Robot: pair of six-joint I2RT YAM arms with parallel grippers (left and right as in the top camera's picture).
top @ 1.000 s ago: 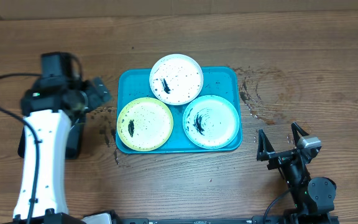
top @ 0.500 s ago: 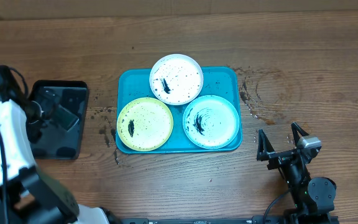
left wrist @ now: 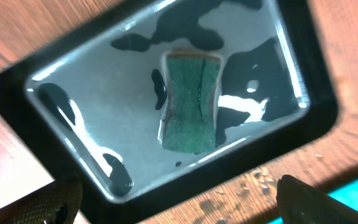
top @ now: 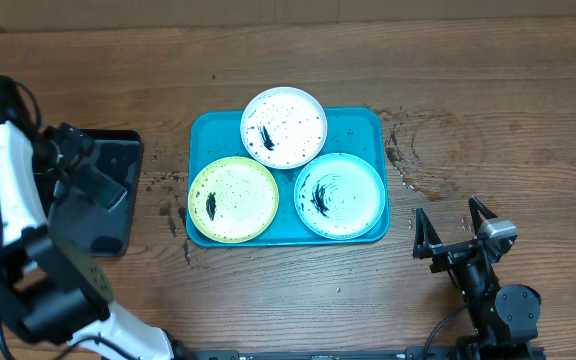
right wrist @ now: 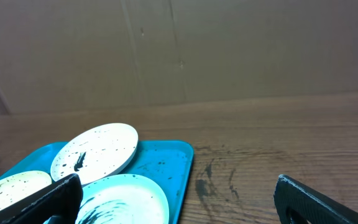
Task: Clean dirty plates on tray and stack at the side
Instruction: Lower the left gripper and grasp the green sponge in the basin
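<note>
Left gripper (top: 76, 160) swung over black tray (top: 118, 230), open, plates (top: 233, 200) well right

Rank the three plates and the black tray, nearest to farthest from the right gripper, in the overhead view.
1. Pale mint plate, right side of the turquoise tray, closest to the right gripper.
2. White plate, tray's far edge.
3. Yellow-green plate, tray's left side.
4. Black tray, at the far left.
</note>
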